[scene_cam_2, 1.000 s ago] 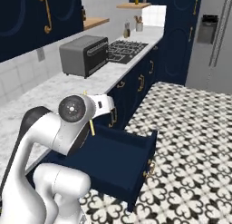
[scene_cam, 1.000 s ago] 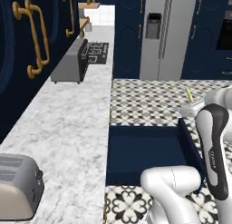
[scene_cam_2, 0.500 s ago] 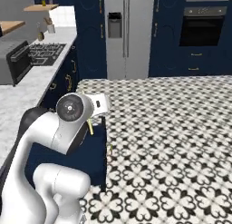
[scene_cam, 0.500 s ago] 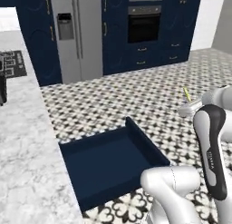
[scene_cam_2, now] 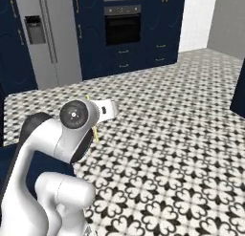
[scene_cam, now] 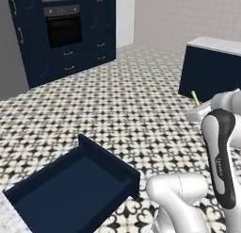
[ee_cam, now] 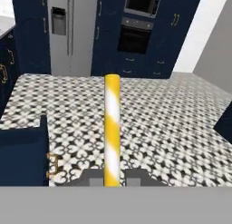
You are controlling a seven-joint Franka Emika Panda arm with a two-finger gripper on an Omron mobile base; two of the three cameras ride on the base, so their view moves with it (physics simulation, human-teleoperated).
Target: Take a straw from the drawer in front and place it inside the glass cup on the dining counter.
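My gripper (ee_cam: 112, 178) is shut on the straw (ee_cam: 112, 123), a yellow and white striped stick standing upright between the finger tips in the hand view. In the left base view the straw (scene_cam: 194, 97) pokes up from the hand at the right, above the floor. Its lower end (scene_cam_2: 96, 134) hangs below the wrist in the right base view. The navy drawer (scene_cam: 70, 189) stands pulled open at the lower left, its inside bare; its gold handle (ee_cam: 53, 164) shows in the hand view. The dining counter (scene_cam: 217, 43) stands at the upper right. The glass cup is out of view.
A steel fridge (scene_cam_2: 43, 39) and a black wall oven (scene_cam: 61, 29) set in navy cabinets line the far wall. Black and white patterned floor tiles (scene_cam: 132, 100) stretch between the drawer and the dining counter.
The base has swung round to the right: worktop and toaster oven left the views, then the ovens came fully into view and the dining counter came in. The straw stays gripped in the same pose.
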